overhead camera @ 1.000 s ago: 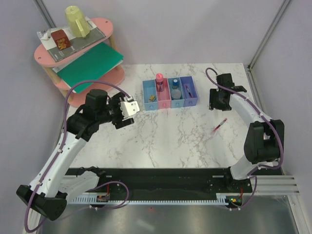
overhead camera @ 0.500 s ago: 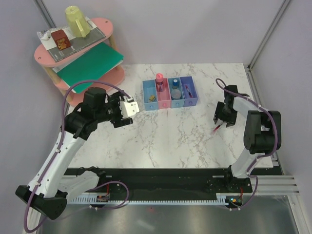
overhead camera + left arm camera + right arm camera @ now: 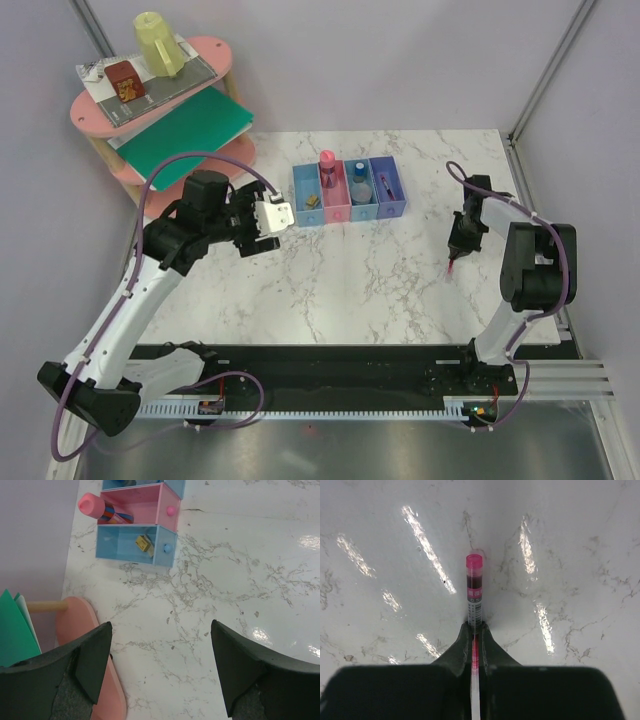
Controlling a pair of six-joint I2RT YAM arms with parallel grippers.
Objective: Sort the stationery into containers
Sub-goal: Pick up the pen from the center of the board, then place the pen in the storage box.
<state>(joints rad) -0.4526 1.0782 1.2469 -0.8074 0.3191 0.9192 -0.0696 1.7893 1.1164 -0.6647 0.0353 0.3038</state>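
Note:
A thin red pen lies on the marble table, and my right gripper is shut on its barrel; in the top view that gripper sits low at the table's right side. The containers stand in a row at the back centre. They hold a tan block, a pink-capped tube, a blue-capped bottle and another pen. My left gripper hangs open and empty over bare table, just left of the light blue bin.
A pink two-tier shelf stands at the back left with a yellow cup, a brown box and a green folder. Its pink base lies close beside my left finger. Walls close the back and both sides.
My right gripper came forward from beside the bins, dropped over the red pen and shut on it. My left gripper drifted slightly right and stayed open.

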